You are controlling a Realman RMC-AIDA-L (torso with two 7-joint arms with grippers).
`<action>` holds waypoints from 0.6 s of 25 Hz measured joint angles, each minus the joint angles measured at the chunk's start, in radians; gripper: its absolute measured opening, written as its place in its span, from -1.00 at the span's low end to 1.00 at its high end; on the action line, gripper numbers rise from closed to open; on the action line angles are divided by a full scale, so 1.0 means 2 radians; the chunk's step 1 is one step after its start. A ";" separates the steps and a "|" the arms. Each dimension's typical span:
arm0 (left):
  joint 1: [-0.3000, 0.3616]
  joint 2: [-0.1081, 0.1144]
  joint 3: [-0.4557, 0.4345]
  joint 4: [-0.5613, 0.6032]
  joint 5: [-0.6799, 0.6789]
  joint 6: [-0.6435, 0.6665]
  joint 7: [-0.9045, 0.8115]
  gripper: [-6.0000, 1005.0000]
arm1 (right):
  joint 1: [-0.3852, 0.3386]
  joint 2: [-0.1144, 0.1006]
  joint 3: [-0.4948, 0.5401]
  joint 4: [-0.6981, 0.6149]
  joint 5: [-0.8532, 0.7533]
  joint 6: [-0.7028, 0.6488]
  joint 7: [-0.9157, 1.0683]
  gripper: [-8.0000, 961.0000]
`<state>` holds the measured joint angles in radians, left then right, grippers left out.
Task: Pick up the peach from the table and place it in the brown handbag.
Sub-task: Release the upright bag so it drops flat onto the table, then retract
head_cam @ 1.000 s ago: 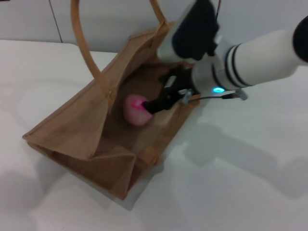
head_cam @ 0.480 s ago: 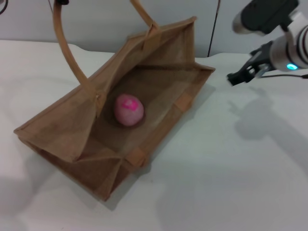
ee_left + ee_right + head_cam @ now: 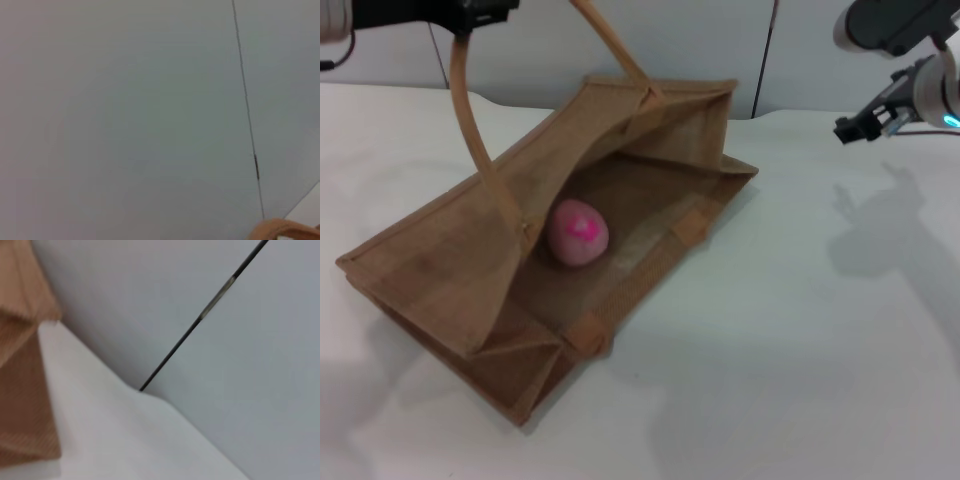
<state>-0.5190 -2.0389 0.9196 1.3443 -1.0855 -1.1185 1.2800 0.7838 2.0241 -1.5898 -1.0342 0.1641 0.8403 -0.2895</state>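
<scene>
The brown handbag (image 3: 470, 270) lies tilted on the white table (image 3: 780, 340) with its mouth wide open. The pale-pink peach (image 3: 578, 232) rests inside it, on the lower wall, with nothing touching it. My left gripper (image 3: 475, 12) is at the top left, opening around one loop handle (image 3: 470, 120), which still stands up. A bit of that handle shows in the left wrist view (image 3: 285, 230). My right gripper (image 3: 855, 128) is open and empty, raised above the table far to the right of the bag. A corner of the bag shows in the right wrist view (image 3: 20, 390).
A grey wall (image 3: 720, 50) with a dark vertical seam (image 3: 772, 50) stands behind the table. The bag's second handle (image 3: 615, 50) rises at the back. The table stretches to the right and front of the bag.
My right gripper has let go of the peach, left the bag and moved up and to the right. The peach stays in the bag, which has shifted slightly left.
</scene>
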 joint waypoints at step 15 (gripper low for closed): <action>-0.032 0.002 -0.004 -0.088 -0.053 0.037 0.072 0.50 | -0.014 0.000 0.000 -0.021 0.002 -0.043 0.007 0.87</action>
<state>-0.5826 -2.0341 0.9109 1.1686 -1.1910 -1.0453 1.4233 0.7568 2.0248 -1.5893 -1.0767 0.1681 0.7548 -0.2755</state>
